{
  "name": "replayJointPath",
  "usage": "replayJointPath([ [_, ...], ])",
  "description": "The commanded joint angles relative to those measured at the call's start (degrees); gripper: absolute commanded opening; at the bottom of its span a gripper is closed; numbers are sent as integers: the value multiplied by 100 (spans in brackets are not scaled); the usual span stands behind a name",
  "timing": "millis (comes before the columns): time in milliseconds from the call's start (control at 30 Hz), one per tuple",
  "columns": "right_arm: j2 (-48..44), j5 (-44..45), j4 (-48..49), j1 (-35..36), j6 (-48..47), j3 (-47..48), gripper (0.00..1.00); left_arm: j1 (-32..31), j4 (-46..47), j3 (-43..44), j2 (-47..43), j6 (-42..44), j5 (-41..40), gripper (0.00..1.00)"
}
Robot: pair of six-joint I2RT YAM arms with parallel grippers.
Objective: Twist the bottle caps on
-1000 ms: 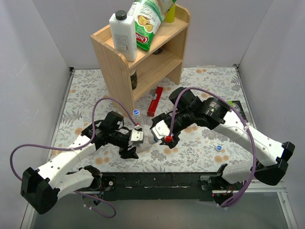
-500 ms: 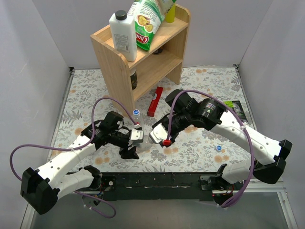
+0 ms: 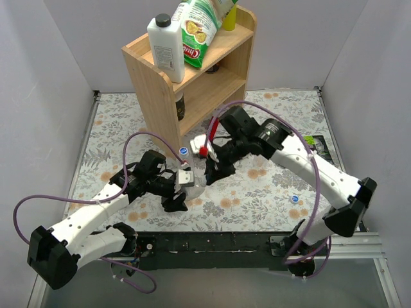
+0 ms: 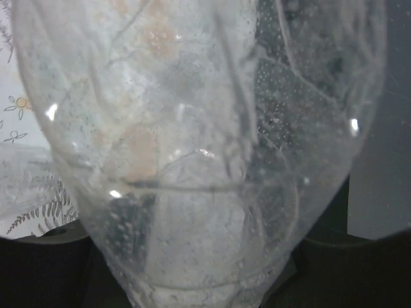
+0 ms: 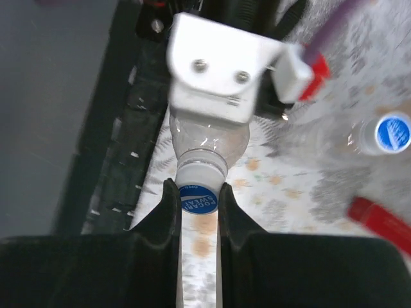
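Seating cap (image 5: 198,197) on bottle (image 3: 196,182), we judge. Top: left gripper (image 3: 185,187) clenched on bottle, counter's (image 3: 270,186) front-middle. Left wrist: bottle fills view. Right wrist: right gripper (image 5: 198,190) is nearly closed, just short of blue cap at bottle mouth; next needs straight alignment, then twisting.
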Motion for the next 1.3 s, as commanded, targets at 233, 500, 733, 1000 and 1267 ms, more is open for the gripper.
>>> replayJointPath([
  [233, 811, -1608, 987, -1090, 3310, 862, 54, -9, 1324, -9, -283, -1666, -134, 0],
  [500, -1273, -2792, 4467, -1603, 3631, -1834, 81, 43, 1403, -414, -1232, -1604, 147, 0],
  [733, -1370, -3103, 6928, -1585, 5177, -2775, 82, 43, 1007, -10, -969, -1719, 578, 0],
  [1000, -1107, -3156, 8537, -1541, 6452, -3128, 79, 43, 989, 289, -609, -1552, 692, 0],
  [1267, -904, -3200, 8969, -1462, 6919, -3093, 67, 43, 1183, 395, -363, -1543, 754, 0],
])
